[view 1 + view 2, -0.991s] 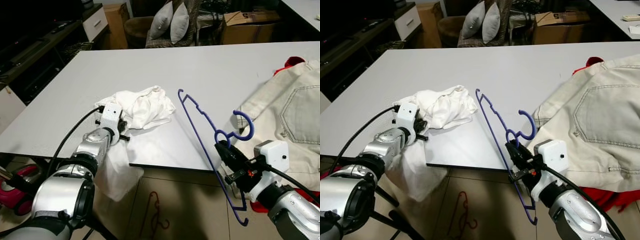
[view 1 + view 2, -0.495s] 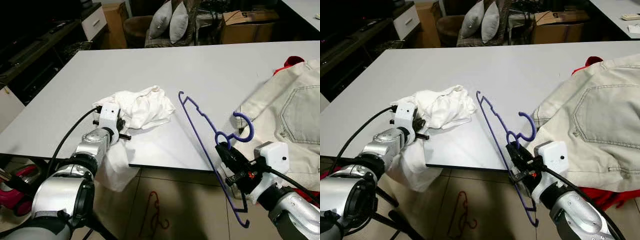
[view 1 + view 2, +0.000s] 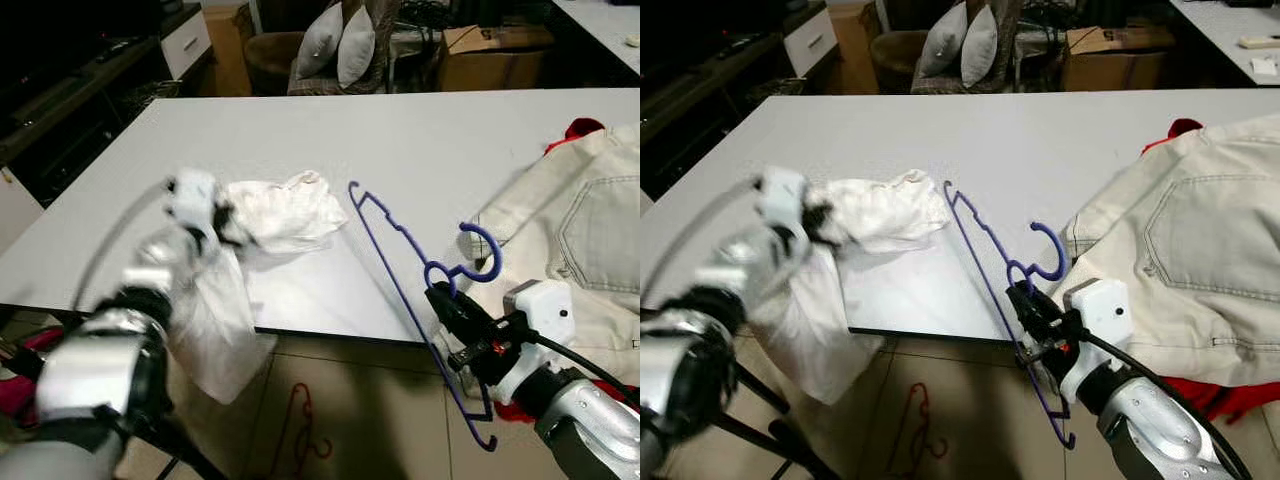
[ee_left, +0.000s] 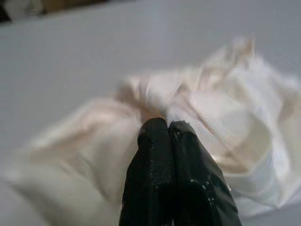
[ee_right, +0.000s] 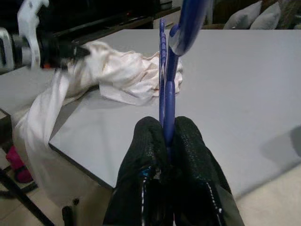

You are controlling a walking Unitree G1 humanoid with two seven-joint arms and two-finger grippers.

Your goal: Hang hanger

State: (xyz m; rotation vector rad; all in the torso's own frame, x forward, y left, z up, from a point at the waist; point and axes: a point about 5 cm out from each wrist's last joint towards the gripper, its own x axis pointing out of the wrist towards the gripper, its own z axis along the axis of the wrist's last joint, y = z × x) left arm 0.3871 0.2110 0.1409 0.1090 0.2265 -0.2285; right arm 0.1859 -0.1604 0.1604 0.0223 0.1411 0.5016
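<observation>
Between the right gripper's (image 3: 447, 305) clamped fingers, the blue hanger (image 3: 405, 270) could twist loose; left gripper (image 4: 165, 127) pinches white garment (image 3: 275, 210).

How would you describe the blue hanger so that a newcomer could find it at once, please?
Start at the grey table and go to its near edge by the beige jeans. The blue hanger slants there, clamped in the right gripper; it is the one thin blue wire shape among cloth.
</observation>
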